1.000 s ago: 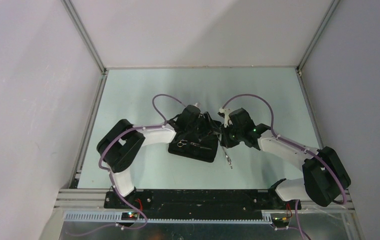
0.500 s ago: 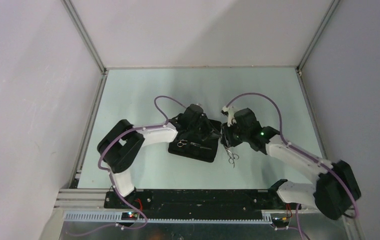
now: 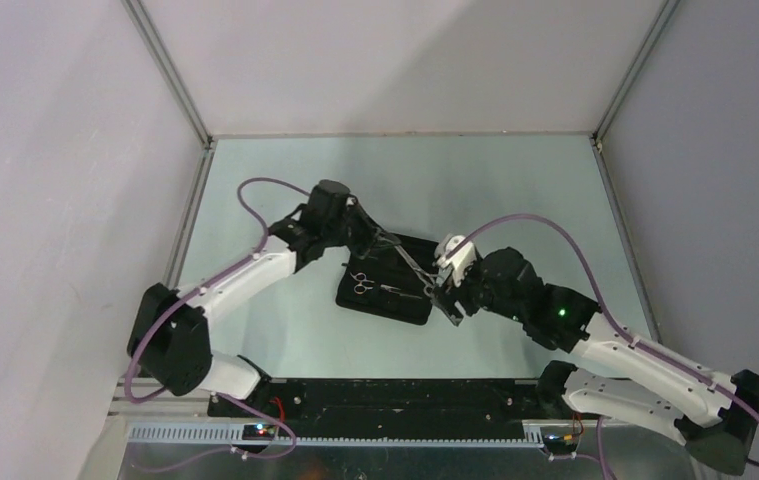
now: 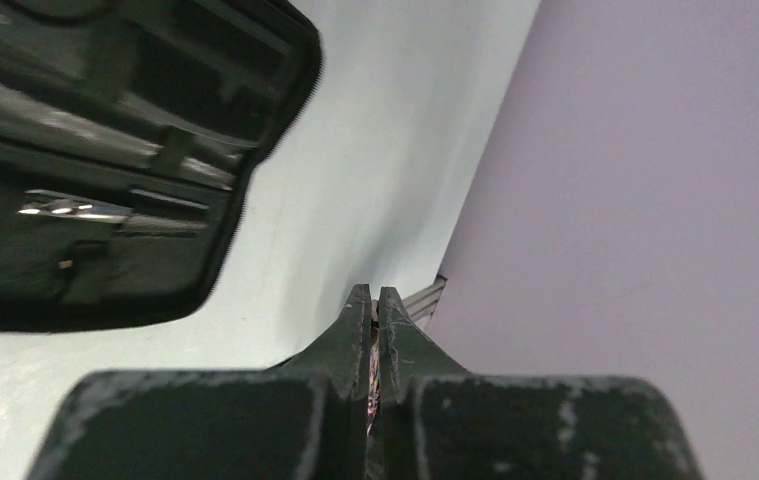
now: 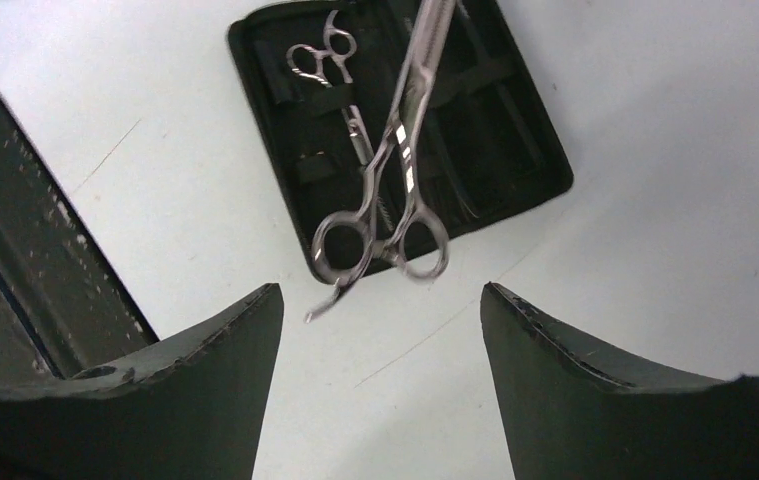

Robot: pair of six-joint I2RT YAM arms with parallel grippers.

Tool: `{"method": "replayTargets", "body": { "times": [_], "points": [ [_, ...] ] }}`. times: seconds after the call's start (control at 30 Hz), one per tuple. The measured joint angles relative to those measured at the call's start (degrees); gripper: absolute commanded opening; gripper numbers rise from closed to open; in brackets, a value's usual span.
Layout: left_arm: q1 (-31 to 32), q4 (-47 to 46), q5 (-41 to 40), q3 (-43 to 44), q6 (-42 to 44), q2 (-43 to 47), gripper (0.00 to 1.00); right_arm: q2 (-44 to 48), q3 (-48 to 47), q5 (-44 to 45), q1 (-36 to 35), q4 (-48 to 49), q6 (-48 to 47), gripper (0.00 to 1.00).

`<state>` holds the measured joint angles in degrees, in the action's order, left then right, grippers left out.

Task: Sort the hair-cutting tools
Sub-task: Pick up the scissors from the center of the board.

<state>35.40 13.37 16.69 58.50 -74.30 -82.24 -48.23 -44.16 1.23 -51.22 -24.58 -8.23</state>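
Overhead and wrist views of a pale table carrying an open black case. Any lettering on the case or the blades is too small to read. One pair of silver scissors, the stowed scissors, lies flat inside the case under its straps, with the ring handles toward the case's left end in the overhead view. In the right wrist view the stowed scissors sit beside dark slim items that cannot be told apart. A second pair, the raised scissors, slants above the case between the two arms. Its blade end meets the left gripper, whose fingers are pressed together and, by the overhead view, pinch the blade tip. In the left wrist view the left gripper shows closed fingers but no blade. The right gripper stands with its fingers wide apart and holds nothing. The ring handles of the raised scissors hang just beyond its fingertips, centred on the gap and touching neither finger, above the near edge of the case.
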Motion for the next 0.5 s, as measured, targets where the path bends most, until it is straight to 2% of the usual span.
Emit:
{"method": "replayTargets", "body": {
  "times": [0.23,0.5],
  "points": [
    [-5.22,12.79,-0.85,3.13,3.15,3.76,0.0,-4.74,-0.11,8.13,-10.78,3.37,-8.41,0.76],
    [-5.7,17.07,-0.87,3.89,3.82,6.43,0.0,-15.15,-0.11,19.26,-16.39,11.28,-16.46,0.68]
  ]
}}
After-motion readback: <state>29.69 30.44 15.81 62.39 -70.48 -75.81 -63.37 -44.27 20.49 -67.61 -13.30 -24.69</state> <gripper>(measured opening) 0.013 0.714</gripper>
